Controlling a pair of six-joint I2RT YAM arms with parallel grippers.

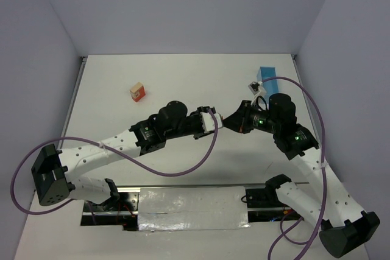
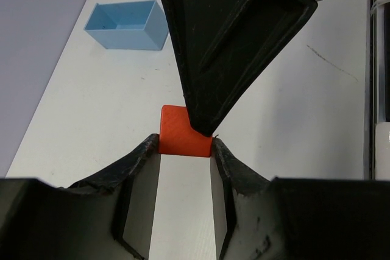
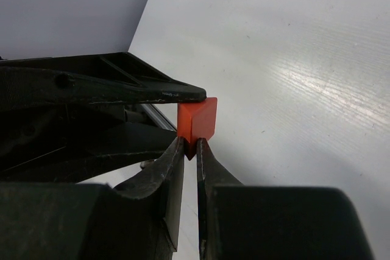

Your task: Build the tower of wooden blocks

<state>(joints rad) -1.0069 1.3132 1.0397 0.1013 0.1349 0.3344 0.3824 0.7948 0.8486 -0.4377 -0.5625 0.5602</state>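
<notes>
A red-orange wedge (image 2: 180, 134) hangs above the table between both grippers, which meet at the middle of the top view. My left gripper (image 2: 185, 148) has its two fingertips pressed against the wedge's flat sides. My right gripper (image 3: 190, 145) is pinched shut on the wedge's (image 3: 201, 118) thin edge from the opposite side. Its dark finger (image 2: 231, 47) fills the upper part of the left wrist view. From above, the wedge is hidden between the left gripper (image 1: 212, 120) and the right gripper (image 1: 228, 120). A short stack of tan and red-orange blocks (image 1: 138, 92) stands at the back left.
A light blue open box (image 1: 267, 75) lies at the back right, also seen in the left wrist view (image 2: 128, 25). My right arm's small white wrist camera shows just beside it. Purple cables loop around both arms.
</notes>
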